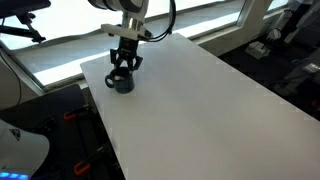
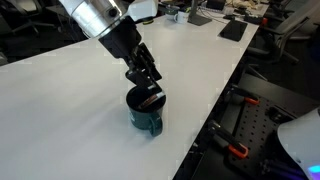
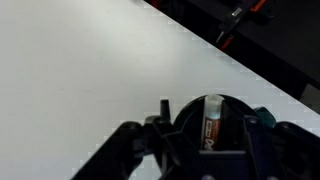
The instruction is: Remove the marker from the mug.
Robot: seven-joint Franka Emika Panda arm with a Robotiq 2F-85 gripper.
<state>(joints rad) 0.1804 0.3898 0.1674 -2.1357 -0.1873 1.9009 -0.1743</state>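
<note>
In the wrist view, from the left, there is bare tabletop, then one gripper finger, then the marker, then the second finger. The gripper is spread. Its fingers stand on either side of the marker and, as far as this view shows, are not pinching it.

The marker lies straight ahead of the gripper and just below it, inside the mouth of the mug. Its long axis runs up the picture, across the line on which the fingers close. I judge that a squeeze from here would take it by its sides, with a straight lift to follow.

In an exterior view the marker's white end shows tilted at the mug's rim, directly under the gripper. In both exterior views the mug stands by an edge of the tabletop, close to a corner.

The marker carries a reddish band with dark marks, perhaps print, too blurred to read. No other writing or brand can be made out.
</note>
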